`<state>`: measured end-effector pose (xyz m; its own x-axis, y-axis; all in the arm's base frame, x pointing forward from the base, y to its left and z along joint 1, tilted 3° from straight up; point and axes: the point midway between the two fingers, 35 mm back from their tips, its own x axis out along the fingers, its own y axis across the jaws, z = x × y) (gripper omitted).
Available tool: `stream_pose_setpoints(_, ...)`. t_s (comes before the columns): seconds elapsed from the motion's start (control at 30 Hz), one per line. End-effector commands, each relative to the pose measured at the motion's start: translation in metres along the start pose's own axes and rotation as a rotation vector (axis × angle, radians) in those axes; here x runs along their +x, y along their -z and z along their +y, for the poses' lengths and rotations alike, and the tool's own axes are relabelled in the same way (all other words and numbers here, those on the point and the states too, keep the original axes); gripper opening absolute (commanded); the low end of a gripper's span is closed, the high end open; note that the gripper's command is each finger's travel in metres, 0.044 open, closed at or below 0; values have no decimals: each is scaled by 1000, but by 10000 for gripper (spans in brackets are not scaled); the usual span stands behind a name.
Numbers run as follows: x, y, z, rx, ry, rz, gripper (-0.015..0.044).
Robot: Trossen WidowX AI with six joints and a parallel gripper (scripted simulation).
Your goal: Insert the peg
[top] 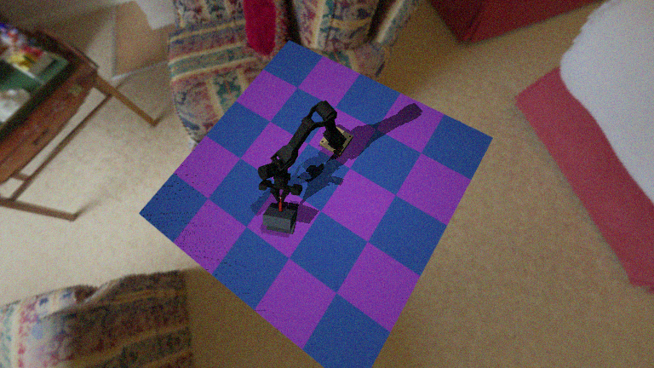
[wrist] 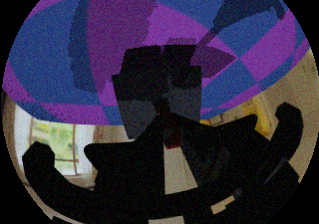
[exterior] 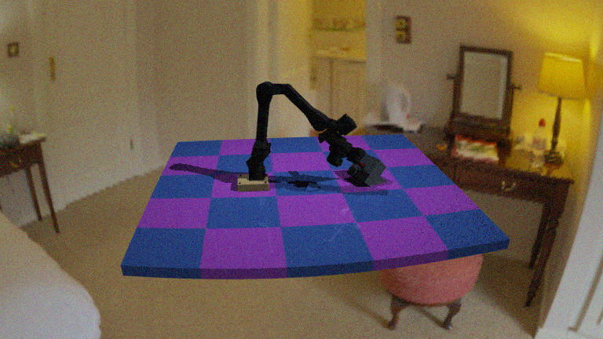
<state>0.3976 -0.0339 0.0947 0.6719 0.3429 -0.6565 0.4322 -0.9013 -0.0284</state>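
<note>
The black arm's jaws are clamped on the thin red peg (top: 280, 205), whose lower end meets the sloped face of the dark grey block-shaped panel (top: 279, 219) on the blue-and-purple checkered table (top: 410, 190), well apart from the tan base plate (top: 335, 140).

We are seeing the dark grey sloped block (top: 279, 218) blocking the way right ahead of the end effector (top: 281, 196), which is clamping the thin red peg (top: 280, 206); the checkered blue-and-purple worktop (top: 386, 228) is lying open around the block.
</note>
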Motion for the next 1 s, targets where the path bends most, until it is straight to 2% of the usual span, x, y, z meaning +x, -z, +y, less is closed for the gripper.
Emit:
stream_pose_setpoints(0.0, 3, 1, 1, 4, -5, 1, 0)
stream_pose_setpoints(0.97, 21, 1, 1, 4, -5, 2, 0)
